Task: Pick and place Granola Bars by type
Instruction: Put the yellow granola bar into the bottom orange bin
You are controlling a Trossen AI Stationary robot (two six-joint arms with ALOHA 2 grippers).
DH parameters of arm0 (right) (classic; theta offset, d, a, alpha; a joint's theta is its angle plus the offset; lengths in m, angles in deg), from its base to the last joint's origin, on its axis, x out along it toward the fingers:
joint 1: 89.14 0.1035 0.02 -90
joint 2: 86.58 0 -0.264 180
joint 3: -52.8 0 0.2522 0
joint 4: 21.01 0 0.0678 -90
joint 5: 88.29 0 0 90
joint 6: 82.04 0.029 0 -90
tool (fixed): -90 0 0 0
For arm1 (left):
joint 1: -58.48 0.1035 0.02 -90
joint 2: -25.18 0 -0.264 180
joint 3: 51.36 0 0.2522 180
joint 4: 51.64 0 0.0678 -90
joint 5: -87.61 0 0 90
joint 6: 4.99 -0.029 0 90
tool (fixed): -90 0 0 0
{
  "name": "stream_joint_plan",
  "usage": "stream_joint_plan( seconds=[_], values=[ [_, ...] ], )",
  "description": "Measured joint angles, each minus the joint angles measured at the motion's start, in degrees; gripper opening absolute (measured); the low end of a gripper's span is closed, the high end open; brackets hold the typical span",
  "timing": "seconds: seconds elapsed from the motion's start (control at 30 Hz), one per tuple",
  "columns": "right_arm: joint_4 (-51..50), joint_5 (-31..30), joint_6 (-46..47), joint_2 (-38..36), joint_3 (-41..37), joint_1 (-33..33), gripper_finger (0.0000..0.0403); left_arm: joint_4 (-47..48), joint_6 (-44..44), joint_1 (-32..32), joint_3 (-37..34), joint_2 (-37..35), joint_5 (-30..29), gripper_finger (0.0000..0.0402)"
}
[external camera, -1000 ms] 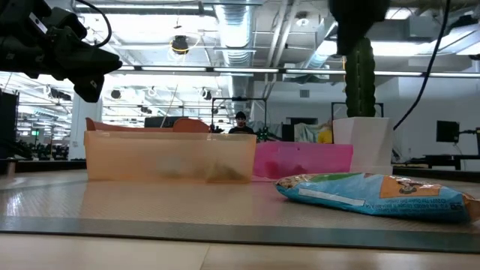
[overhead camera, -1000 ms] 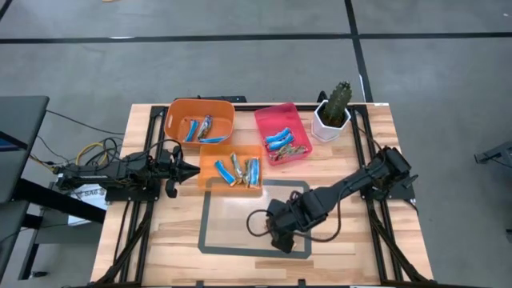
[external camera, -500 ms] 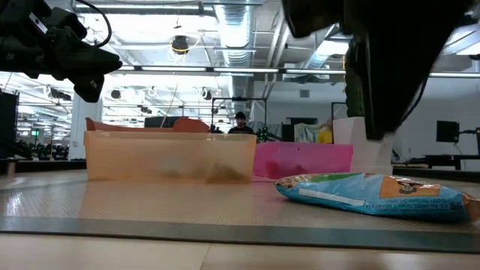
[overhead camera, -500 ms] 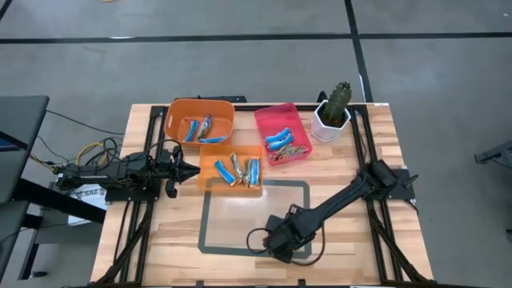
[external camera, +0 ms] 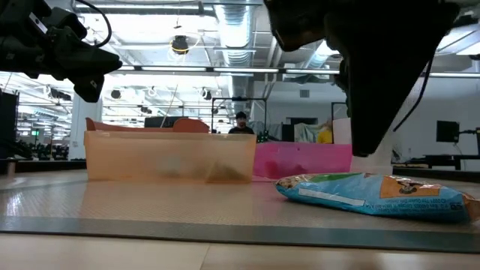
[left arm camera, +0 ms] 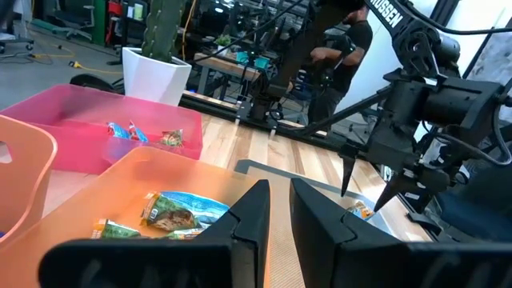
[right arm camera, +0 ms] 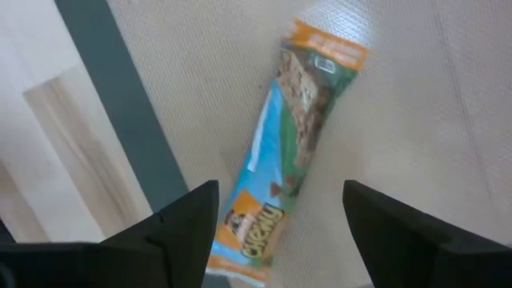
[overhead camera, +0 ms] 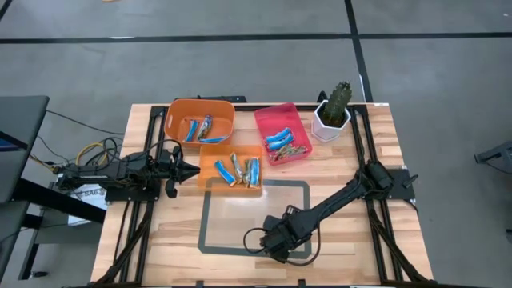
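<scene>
high view: right gripper [overhead camera: 275,250] reaches low over the front edge of the surface [overhead camera: 352,248], above the grey-framed mat [overhead camera: 254,214]; left gripper [overhead camera: 190,170] waits at the left edge, beside the small orange bin [overhead camera: 205,178]. bars lie in the orange bin [overhead camera: 178,118], small orange bin and pink bin [overhead camera: 268,120] toward the back edge; a potted cactus [overhead camera: 334,108] stands at the back right corner.
low view: a granola bar [external camera: 375,196] lies flat on the mat under the dark right arm, bare mat all around it.
left wrist view: jaws nearly closed, empty.
right wrist view: jaws wide open, straddling the bar without touching.
</scene>
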Motion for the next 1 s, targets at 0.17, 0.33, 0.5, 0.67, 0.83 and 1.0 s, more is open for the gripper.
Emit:
stream_joint_plan(
  seconds=[0.17,0.33,0.5,0.67,0.83,1.0],
  values=[
    [1.82,-0.08,0.02,2.72,-0.04,0.02,0.0260,-0.01,0.00,-0.02,0.00,0.00,-0.02,0.0044],
    [1.98,0.04,0.92,4.73,0.00,0.00,0.0260,-0.01,0.00,0.00,0.00,-0.01,-0.02,0.0044],
    [2.00,0.10,0.96,5.45,0.04,0.02,0.0260,0.00,0.00,-0.01,0.00,0.00,-0.02,0.0044],
    [2.08,0.03,0.96,5.47,0.04,0.02,0.0259,0.00,0.00,-0.01,0.00,0.00,-0.02,0.0044],
    [2.32,0.05,0.98,5.50,0.04,-0.06,0.0239,-0.01,0.00,0.00,0.00,0.00,-0.02,0.0044],
    [2.58,0.05,0.98,5.54,0.04,-0.04,0.0186,0.00,0.00,-0.01,0.00,-0.02,-0.02,0.0044]
  ],
)
